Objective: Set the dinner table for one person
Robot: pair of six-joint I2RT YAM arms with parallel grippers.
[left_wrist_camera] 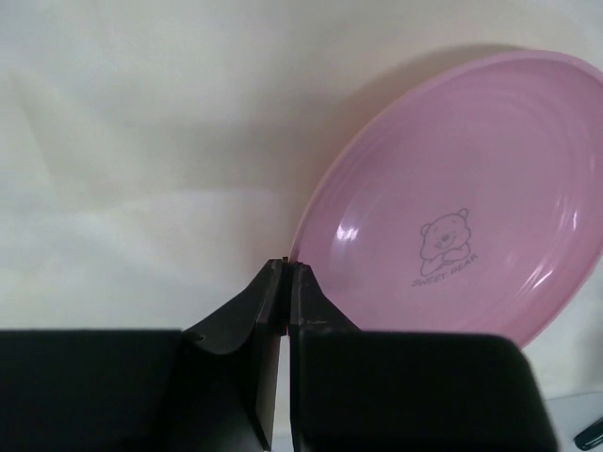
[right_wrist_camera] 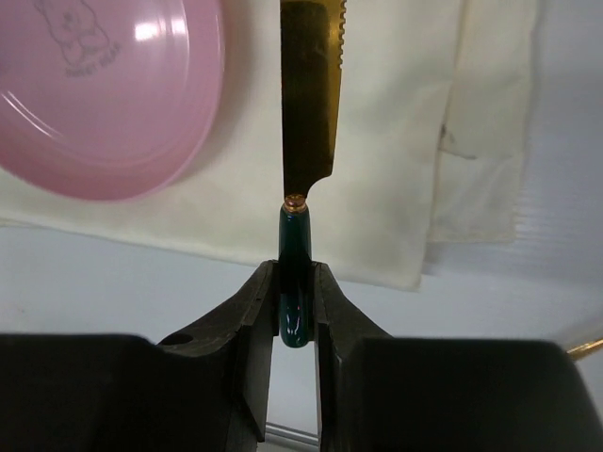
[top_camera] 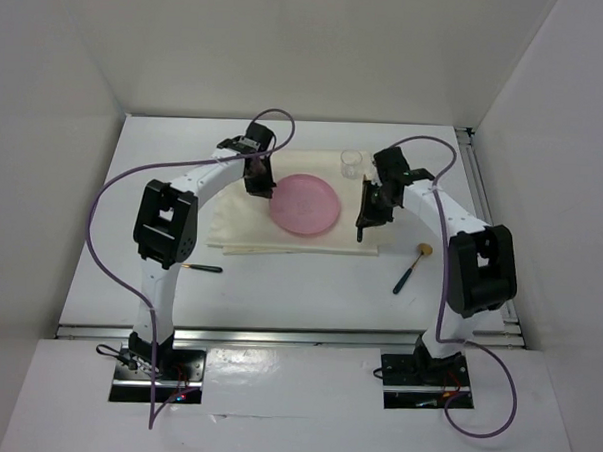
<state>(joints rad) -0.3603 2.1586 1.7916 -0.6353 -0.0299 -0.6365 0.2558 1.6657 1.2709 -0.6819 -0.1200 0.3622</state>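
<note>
Knife gripped just right of the plate!
The matte-white rectangular tabletop (top_camera: 278, 295) lies under both arms, long axis left to right. The right gripper (right_wrist_camera: 295, 273) pinches the green-handled, gold-bladed knife (right_wrist_camera: 306, 141), blade toward the far edge over the cream cloth mat (right_wrist_camera: 396, 141). Only the right wrist view shows its serrations. The left gripper (left_wrist_camera: 285, 270) has its jaws pressed nearly together at the round pink plate (left_wrist_camera: 452, 188)'s rim.

The plate (top_camera: 304, 203) fills the space between the left gripper (top_camera: 260, 189) and the right gripper (top_camera: 366, 227), a glass (top_camera: 352, 163) stands just behind the right one, a spoon (top_camera: 412, 268) lies near its outer side, while bare mat (top_camera: 232, 221) lies open left of the left one.
</note>
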